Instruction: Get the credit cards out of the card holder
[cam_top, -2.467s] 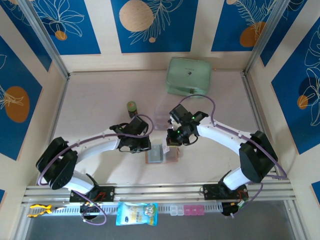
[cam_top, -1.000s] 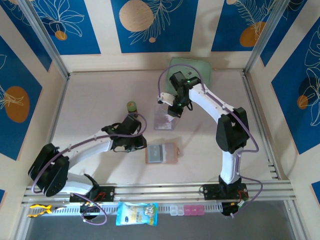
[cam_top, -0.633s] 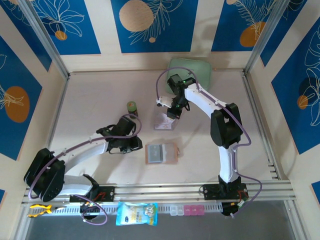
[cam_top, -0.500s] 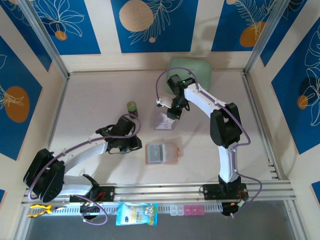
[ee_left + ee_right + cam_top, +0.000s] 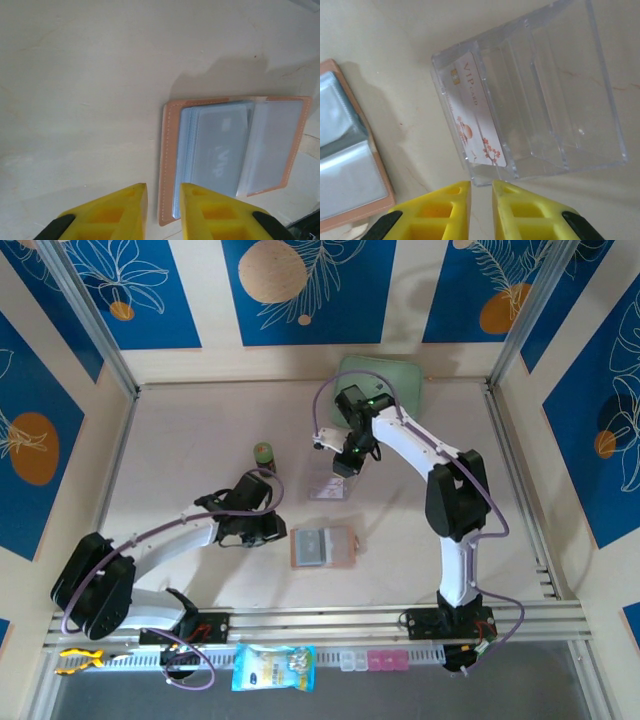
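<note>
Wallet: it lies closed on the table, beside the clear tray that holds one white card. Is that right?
No: the wallet lies open, as the left wrist view shows. The clear tray beside it does hold one white card.

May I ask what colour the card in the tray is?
The card is white with orange blossoms; right wrist view.

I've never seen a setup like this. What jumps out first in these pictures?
Likely the tan card holder, lying open on the table with a VIP card inside its clear sleeve. Just beyond it sits a clear plastic tray holding a white card printed with blossoms in the slot nearest the holder, the right gripper hovering at its edge.
</note>
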`<control>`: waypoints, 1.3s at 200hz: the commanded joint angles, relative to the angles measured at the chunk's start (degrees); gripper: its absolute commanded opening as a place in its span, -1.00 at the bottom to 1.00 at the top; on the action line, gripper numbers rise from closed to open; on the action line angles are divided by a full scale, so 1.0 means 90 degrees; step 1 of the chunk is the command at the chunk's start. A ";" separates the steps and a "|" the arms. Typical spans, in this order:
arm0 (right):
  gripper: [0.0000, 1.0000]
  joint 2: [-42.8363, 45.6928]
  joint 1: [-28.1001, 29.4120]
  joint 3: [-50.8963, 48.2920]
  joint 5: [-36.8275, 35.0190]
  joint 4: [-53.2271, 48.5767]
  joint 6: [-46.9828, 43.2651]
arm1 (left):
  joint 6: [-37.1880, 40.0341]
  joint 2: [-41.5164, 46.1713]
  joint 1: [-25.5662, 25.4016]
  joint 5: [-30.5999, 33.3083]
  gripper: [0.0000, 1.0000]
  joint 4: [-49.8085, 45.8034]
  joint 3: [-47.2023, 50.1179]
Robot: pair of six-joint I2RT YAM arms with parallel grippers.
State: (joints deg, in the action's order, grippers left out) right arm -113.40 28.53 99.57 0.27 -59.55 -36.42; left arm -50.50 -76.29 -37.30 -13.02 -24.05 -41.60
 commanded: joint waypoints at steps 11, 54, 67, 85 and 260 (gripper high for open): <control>-0.64 0.0818 0.0137 -0.0602 0.0510 0.0512 0.1244 | -0.0041 -0.0190 -0.0070 -0.0204 -0.56 0.0271 -0.0024; -0.72 0.1654 0.0384 -0.1813 0.0842 0.1421 0.3484 | -0.0090 -0.0354 -0.0298 -0.0204 -0.62 0.0417 -0.0133; -0.74 0.1905 0.0531 -0.2247 0.0945 0.1700 0.4101 | -0.0109 -0.0407 -0.0355 -0.0190 -0.65 0.0417 -0.0160; -0.78 0.2214 0.0750 -0.2802 0.0985 0.2130 0.4966 | -0.0164 -0.0448 -0.0437 -0.0179 -0.69 0.0479 -0.0150; -0.61 0.3001 0.2093 -0.5010 0.0960 0.3534 0.8965 | -0.0019 -0.1103 -0.0710 -0.0135 -0.88 0.0554 -0.0159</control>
State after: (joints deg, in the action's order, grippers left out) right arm -86.26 46.89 56.88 6.13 -29.08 40.56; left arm -51.48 -85.32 -43.27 -13.89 -19.03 -42.81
